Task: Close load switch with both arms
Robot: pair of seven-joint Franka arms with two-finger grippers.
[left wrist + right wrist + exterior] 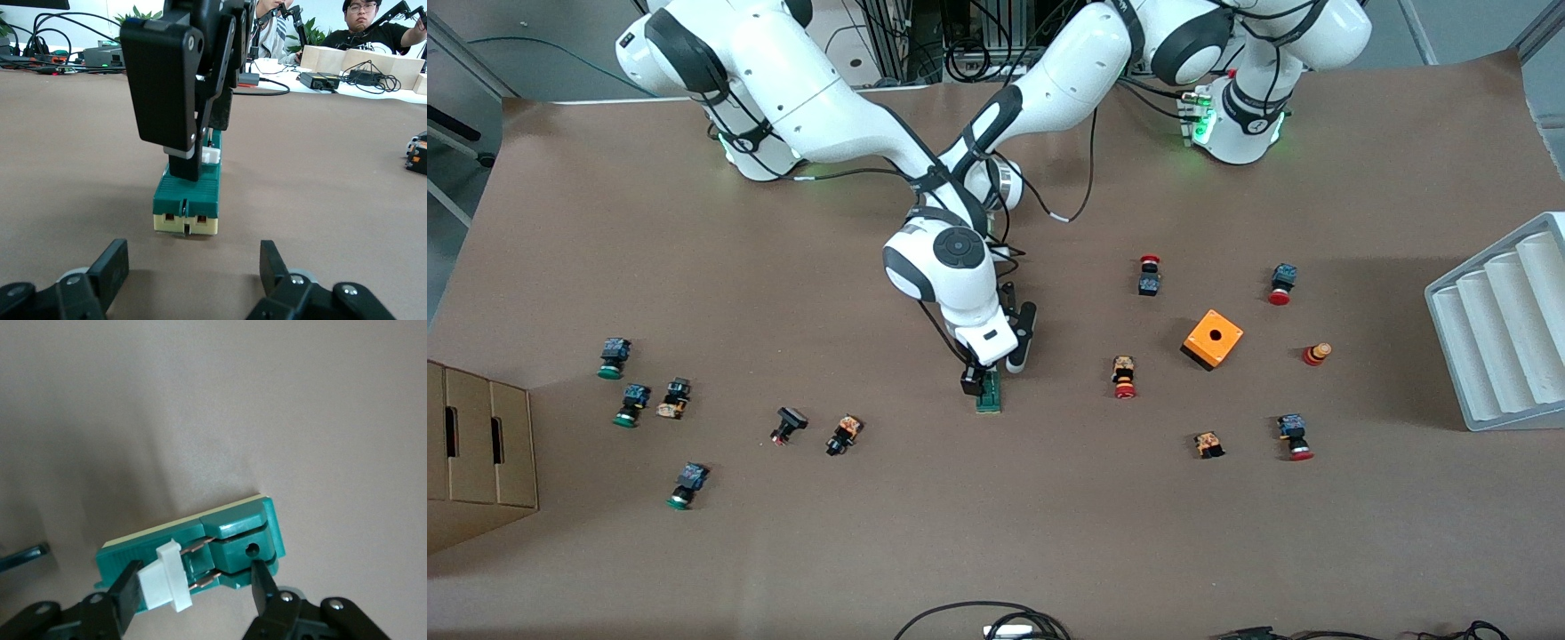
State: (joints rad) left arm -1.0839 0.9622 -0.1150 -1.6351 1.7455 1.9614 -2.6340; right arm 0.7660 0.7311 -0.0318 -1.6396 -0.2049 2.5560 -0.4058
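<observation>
While the right gripper stood straight down over the load switch, its fingers were open above it, one finger by the white lever tab and the other by the green body's end. The left gripper sat low just beside the switch, on the side farther from the front camera, with its fingers spread and nothing between them. The switch lay flat near the middle of the table, its cream underside on the covering.

That covering was plain brown paper, smooth and matte, reaching to every edge. Small push buttons lay scattered toward both ends, and an orange box with a hole sat toward the left arm's end. A white grooved tray stood at that end, and a cardboard box at the right arm's end. Cables trailed past the near edge. The left wrist view showed a person in glasses, green plants and more cabling.
</observation>
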